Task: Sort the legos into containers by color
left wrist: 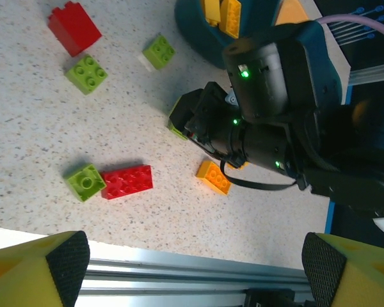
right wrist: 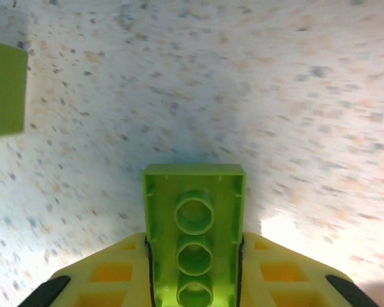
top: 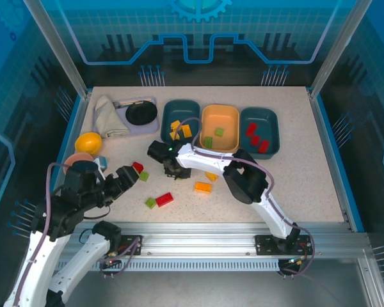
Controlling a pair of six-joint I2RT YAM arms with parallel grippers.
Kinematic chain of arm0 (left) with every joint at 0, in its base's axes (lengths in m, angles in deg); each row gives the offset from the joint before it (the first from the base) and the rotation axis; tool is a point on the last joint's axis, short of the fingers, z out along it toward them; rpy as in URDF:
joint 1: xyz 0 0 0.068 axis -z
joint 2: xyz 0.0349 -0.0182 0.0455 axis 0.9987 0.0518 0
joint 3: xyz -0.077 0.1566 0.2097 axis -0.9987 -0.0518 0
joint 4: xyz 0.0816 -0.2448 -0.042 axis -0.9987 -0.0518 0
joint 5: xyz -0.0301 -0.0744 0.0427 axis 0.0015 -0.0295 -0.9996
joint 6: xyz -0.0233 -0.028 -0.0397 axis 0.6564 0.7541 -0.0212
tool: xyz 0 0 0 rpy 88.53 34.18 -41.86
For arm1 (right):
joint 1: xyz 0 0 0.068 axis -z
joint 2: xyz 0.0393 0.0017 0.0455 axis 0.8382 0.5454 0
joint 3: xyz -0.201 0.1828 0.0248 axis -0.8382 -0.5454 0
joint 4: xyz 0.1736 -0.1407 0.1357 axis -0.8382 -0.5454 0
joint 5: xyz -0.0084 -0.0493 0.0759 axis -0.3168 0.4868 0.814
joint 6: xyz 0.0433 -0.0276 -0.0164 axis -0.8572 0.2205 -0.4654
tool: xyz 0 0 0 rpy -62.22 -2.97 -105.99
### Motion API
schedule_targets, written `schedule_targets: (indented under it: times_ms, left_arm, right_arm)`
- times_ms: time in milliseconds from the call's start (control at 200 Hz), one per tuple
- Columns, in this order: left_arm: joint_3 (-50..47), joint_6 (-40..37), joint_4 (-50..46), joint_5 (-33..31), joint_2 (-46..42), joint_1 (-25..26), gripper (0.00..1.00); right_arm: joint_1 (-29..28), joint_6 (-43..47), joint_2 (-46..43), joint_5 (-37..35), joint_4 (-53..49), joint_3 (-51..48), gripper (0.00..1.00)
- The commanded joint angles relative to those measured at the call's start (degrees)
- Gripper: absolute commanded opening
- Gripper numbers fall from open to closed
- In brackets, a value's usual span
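Clamps a light green oblong brick (right wrist: 193, 217) underside-up in the right claw (right wrist: 193, 284), close over the speckled surface (right wrist: 275, 96), near the teal tray (top: 185, 114) of yellow bricks (top: 177, 131). Holds the left claw (left wrist: 193, 262) spread wide, empty, near a red square brick (top: 137, 167).

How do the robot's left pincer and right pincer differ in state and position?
The left pincer stands wide open, holding nothing; the right pincer is closed on a green lego. The left pincer is on the table's left side; the right pincer is mid-table, before the trays. Both have yellow fingers.
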Motion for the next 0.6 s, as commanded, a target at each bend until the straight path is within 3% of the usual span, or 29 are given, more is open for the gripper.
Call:
schedule_targets:
  times_ms: [0, 110, 255, 405, 595]
  left_arm:
    - [-0.7, -1.6, 7.0, 5.5, 4.2, 0.2, 0.89]
    - [-2.4, -0.7, 15.2, 7.7, 8.1, 1.2, 0.89]
    - [-1.0, -0.5, 22.3, 4.9, 15.9, 6.7, 0.89]
    - [4.1, -1.1, 25.8, 0.1, 25.8, 13.7, 0.89]
    - [9.0, 0.2, 27.5, -3.2, 34.0, 16.1, 0.89]
  right_arm:
    - [1.7, 4.8, -12.1, -4.7, -0.6, -3.7, 0.23]
    - [5.8, 10.1, -19.3, -5.6, -0.7, -8.5, 0.23]
    - [14.2, 17.5, -22.4, -2.7, -0.3, -11.1, 0.24]
    - [22.9, 22.6, -16.3, 4.5, -2.7, -6.4, 0.24]
    - [28.1, 26.4, -4.0, 10.2, -7.6, 4.0, 0.24]
